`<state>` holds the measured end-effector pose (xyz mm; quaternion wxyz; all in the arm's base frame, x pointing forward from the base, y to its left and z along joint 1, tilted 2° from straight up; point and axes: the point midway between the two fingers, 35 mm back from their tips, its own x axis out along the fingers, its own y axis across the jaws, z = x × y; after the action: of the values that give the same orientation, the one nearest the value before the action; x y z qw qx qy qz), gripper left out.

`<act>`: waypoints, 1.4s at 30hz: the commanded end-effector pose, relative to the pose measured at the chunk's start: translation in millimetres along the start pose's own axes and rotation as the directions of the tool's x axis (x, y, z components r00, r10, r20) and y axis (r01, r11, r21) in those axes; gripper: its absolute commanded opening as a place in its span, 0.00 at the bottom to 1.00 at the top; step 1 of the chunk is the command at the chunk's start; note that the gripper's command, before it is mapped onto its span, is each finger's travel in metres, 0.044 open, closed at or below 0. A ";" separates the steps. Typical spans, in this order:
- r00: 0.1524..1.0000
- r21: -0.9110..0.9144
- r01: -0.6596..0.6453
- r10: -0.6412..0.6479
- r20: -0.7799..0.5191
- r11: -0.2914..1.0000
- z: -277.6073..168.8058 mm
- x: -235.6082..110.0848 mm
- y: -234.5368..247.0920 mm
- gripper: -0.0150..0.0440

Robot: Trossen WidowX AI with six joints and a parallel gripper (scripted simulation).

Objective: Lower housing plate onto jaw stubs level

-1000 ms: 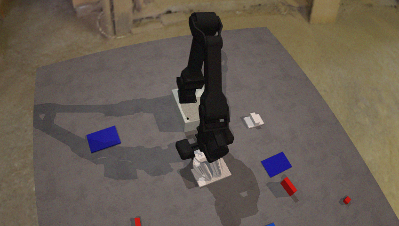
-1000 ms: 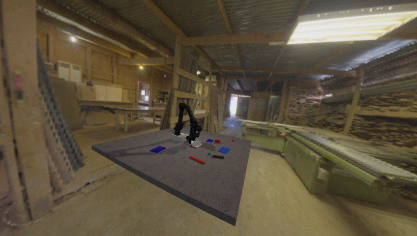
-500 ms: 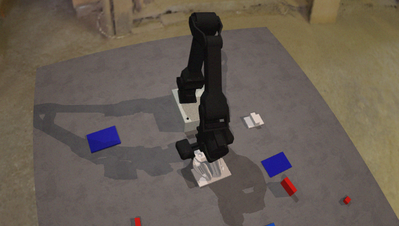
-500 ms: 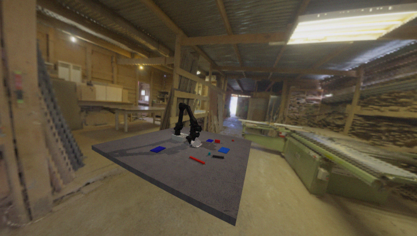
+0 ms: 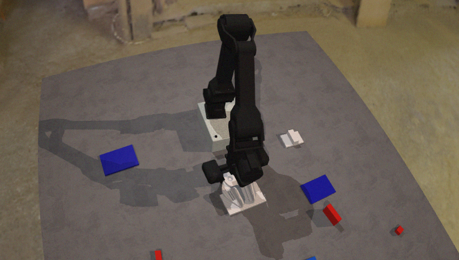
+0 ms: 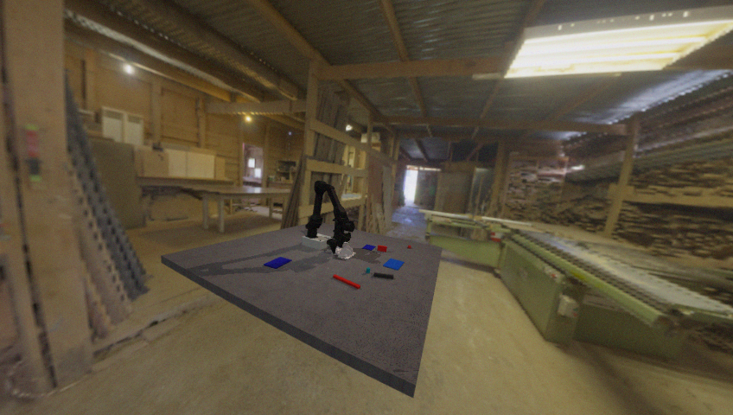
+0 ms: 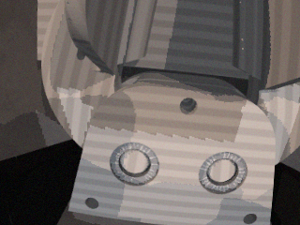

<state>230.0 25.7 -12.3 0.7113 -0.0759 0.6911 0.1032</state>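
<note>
HOUSING PLATE OVER BOTH STUBS; SEATING UNCONFIRMED, RELEASE OUTSTANDING

Location: the housing plate [image 5: 229, 177] [image 6: 344, 250] [image 7: 180, 133] is at the assembly, on the 12 o'clock side of the pale base [image 5: 236, 209] in the top view. The arm's mount [image 5: 220, 147] [image 6: 313, 242] lies towards 11 o'clock of the plate, and a small white block [image 5: 292, 138] towards 2 o'clock.

Gripper: I find my gripper [image 5: 229, 174] [image 6: 336, 247] [image 7: 175, 159] set wide and pinching the plate by its sides, one dark finger at its 8 o'clock edge and one at its 4 o'clock edge in the wrist view.

Done: seen from the wrist, a round stub shows inside each ring. The left stub [image 7: 134, 161] sits between 7 and 8 o'clock of the plate's central hole, the right stub [image 7: 221, 170] near 5 o'clock. I judge alignment sound and the lowering nearly or wholly complete.

Left: full seating and level cannot be confirmed; no view shows the gap beneath. I have not let go. Remaining, in my judgement: verify closure, spread evenly, withdraw straight up. A dragging finger could lift one side.
</note>
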 end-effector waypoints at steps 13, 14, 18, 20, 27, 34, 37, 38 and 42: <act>1.000 0.005 -0.002 0.002 -0.001 1.000 -0.4 0.5 0.4 0.85; 1.000 0.005 -0.002 0.002 -0.001 1.000 -0.4 0.5 0.4 0.85; 1.000 0.005 -0.002 0.002 -0.001 1.000 -0.4 0.5 0.4 0.85; 1.000 0.000 0.000 0.000 0.000 1.000 0.0 0.0 0.0 0.94; 1.000 0.000 0.000 0.000 0.000 1.000 0.0 0.0 0.0 1.00; 1.000 0.000 0.000 0.000 0.000 1.000 0.0 0.0 0.0 1.00; 1.000 0.000 0.000 0.000 0.000 1.000 1.0 -7.3 -0.2 1.00; 1.000 0.001 0.000 0.000 0.000 1.000 1.6 -14.0 -0.3 1.00; 1.000 0.004 -0.001 0.001 0.000 1.000 0.5 -57.6 0.0 1.00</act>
<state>224.2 24.0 12.4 0.7003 -0.0734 0.7027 0.1016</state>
